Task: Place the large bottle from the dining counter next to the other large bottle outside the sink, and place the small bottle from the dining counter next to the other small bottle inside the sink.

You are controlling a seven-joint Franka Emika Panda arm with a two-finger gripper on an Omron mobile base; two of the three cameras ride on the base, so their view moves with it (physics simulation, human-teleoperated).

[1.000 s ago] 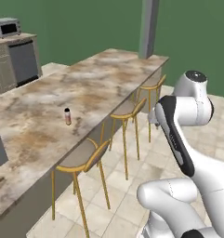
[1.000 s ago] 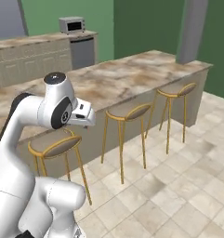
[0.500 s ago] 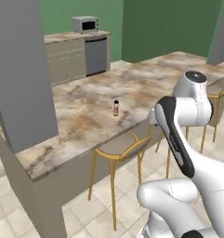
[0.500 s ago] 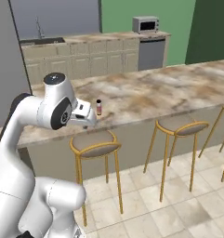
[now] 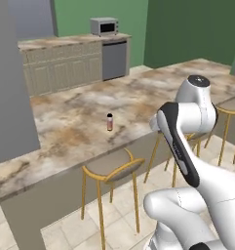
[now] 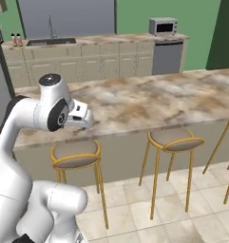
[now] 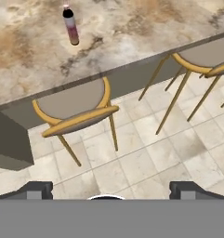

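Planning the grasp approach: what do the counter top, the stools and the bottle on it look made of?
Counter: polished stone, marble-like, going by its brown-beige veining. Stools: yellow frames, thin metal tube or painted wood, hard to tell; flat grey-brown seats. Bottle: smooth glass or plastic, dark neck over a red body; too small to say which.

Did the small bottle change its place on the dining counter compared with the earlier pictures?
No. The small bottle stands at the same marble patch on the dining counter; only the camera moved.

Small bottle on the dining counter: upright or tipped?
Upright. The small bottle stands cap-up on the dining counter, nothing touching it.
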